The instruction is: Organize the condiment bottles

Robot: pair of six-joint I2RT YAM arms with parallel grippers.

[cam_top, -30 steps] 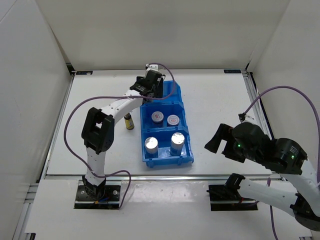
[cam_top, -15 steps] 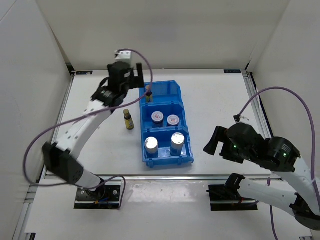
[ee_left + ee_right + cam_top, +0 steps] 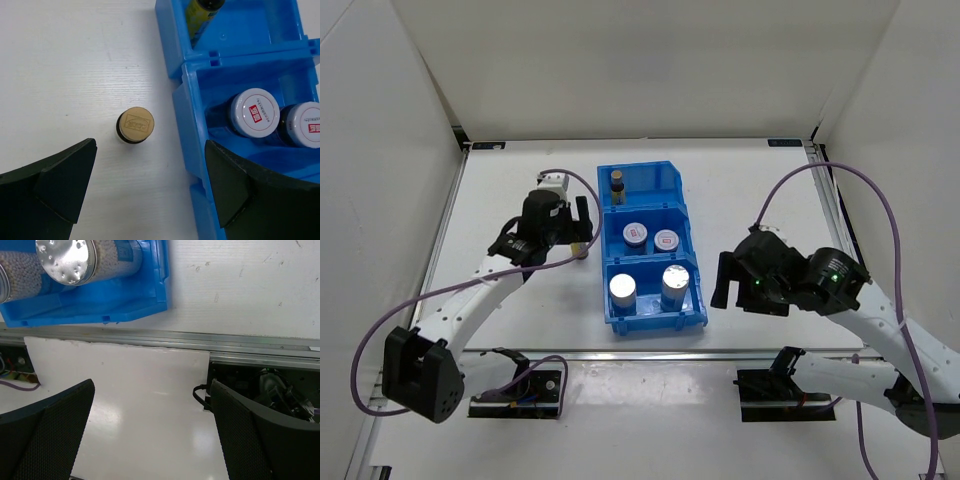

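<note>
The blue bin [image 3: 692, 262] holds one amber bottle [image 3: 617, 184] in its far compartment, two white-lidded jars [image 3: 635, 234] [image 3: 666, 240] in the middle and two silver-topped cylinders [image 3: 623, 290] [image 3: 675, 282] in the near one. A second amber bottle with a gold cap [image 3: 136, 125] stands on the table just left of the bin. My left gripper [image 3: 578, 232] hovers above it, open and empty [image 3: 150, 180], with the cap just ahead of the jaws. My right gripper [image 3: 725, 280] is open and empty [image 3: 150, 430], right of the bin's near corner.
The bin wall [image 3: 180, 115] stands close to the right of the loose bottle. White walls enclose the table on three sides. A metal rail [image 3: 225, 337] runs along the table's near edge. The right wrist view shows a silver-topped cylinder [image 3: 65, 260].
My left gripper has drawn back from the bin's far compartment, leaving an amber bottle there, and come down over the bottle on the table. My right arm has shifted left toward the bin.
</note>
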